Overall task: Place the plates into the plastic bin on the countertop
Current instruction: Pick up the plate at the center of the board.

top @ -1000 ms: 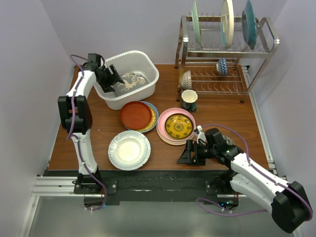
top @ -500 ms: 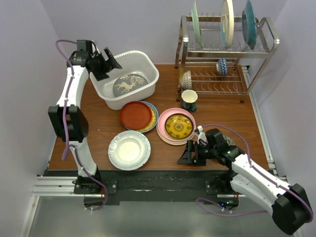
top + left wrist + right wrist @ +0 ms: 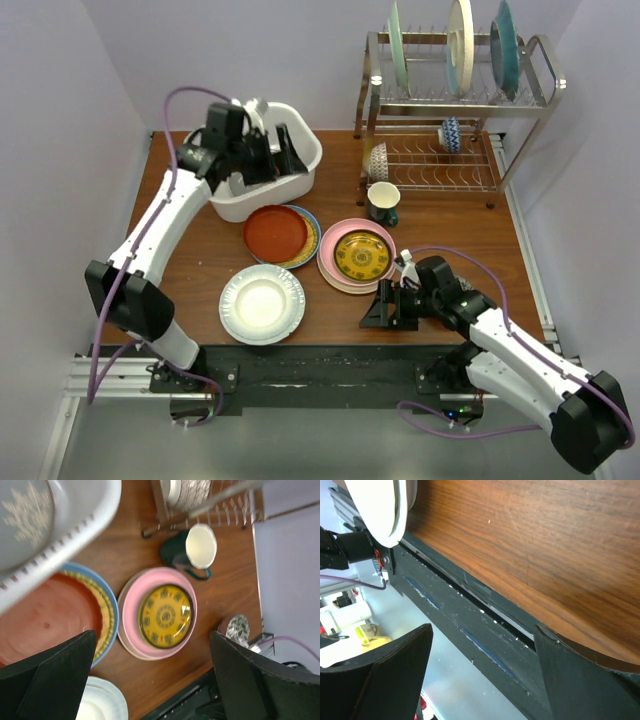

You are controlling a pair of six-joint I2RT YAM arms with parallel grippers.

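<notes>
So the left fingers [image 3: 55, 675] are spread wide with nothing in them, hovering over the right end of the plastic bin [image 3: 250, 205]. A grey plate [image 3: 20, 510] lies inside it. The right fingers [image 3: 380, 670] are open and empty too, low by the worktop [image 3: 200, 250] near edge. The red-brown plate [image 3: 275, 230], the yellow plate [image 3: 362, 256] on the pink plate [image 3: 130, 615], and the white plate [image 3: 262, 303] all sit out on the worktop.

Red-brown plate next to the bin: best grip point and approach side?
Probably its left rim, coming in low from the left. The red-brown plate lies flat on a yellow-and-blue plate that sticks out right and near; the plastic bin crowds its far edge and the pink plate sits close on the right. Only the left faces bare countertop.
</notes>
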